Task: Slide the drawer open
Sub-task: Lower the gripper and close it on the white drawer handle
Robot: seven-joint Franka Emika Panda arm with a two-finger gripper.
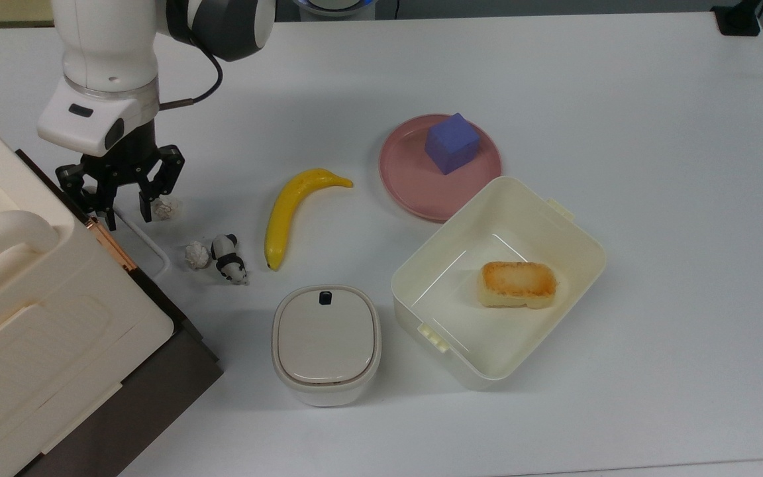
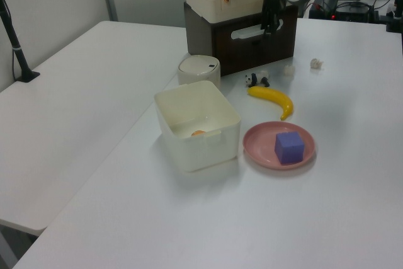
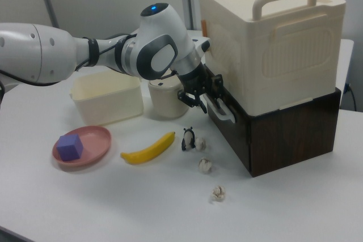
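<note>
The drawer [image 3: 266,134] sat shut in its dark brown case, flush with the front, directly under my pincer [image 1: 121,199], with its white loop handle [image 1: 146,248] sticking out toward the bench. In the right view the handle [image 3: 220,106] lay just below the pincer [image 3: 205,99], whose black fingers [image 3: 218,90] were spread, one to each side of the loop's upper end, clamping nothing. Whether either finger touched the handle I could not tell. In the left view the pincer [image 2: 269,24] hung against the dark front [image 2: 258,45], by the pale slot of the handle.

I judged this to be the reaching step, nearly done: the pincer was lined up over the handle but had not closed on it, and the drawer had not begun to move. The next move, as I read it, called for a short drop so the fingers straddled the loop, a firm close, then a straight pull away from the case, kept level so the drawer did not bind.

Right above the pincer's work sat the cream box [image 3: 272,43] on top of the case. Just beside the pincer on the bench [image 1: 653,165] lay a crumpled white scrap [image 1: 165,208], with a second scrap [image 1: 195,255] and a small panda figure [image 1: 228,258] a little further out, all in the path of the drawer. Beyond those were a banana [image 1: 292,209], a lidded pot [image 1: 326,341], a pink plate [image 1: 408,175] carrying a purple cube [image 1: 452,142], and an open tub [image 1: 573,218] holding a piece of bread [image 1: 518,283], all well apart from the pincer.
</note>
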